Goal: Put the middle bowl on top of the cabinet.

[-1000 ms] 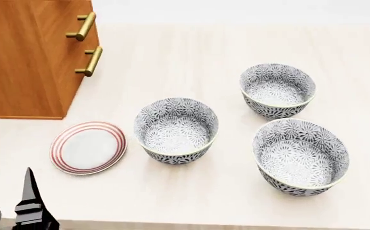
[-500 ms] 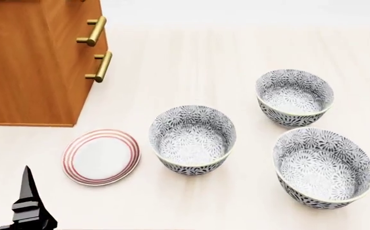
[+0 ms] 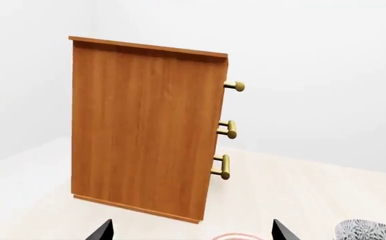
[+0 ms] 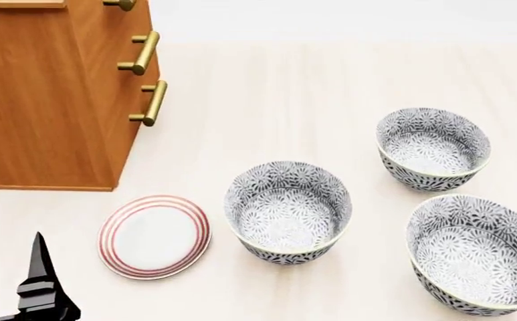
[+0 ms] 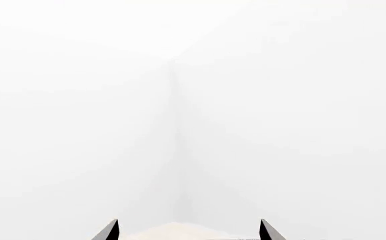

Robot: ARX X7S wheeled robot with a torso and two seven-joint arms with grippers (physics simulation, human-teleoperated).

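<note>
The left gripper (image 3: 191, 234) is spread wide, holding nothing, facing the cabinet (image 3: 146, 125) across bare table (image 4: 267, 93). The middle bowl (image 4: 287, 211) sits off to its right, just past the red-ringed plate (image 4: 154, 235). The right gripper (image 5: 189, 231) also seems spread, aimed at blank wall.

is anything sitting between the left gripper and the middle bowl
Only the plate lies roughly between the left gripper and the middle bowl, and it is flat on the table, so it is hardly an obstacle. Nothing taller stands there.
</note>
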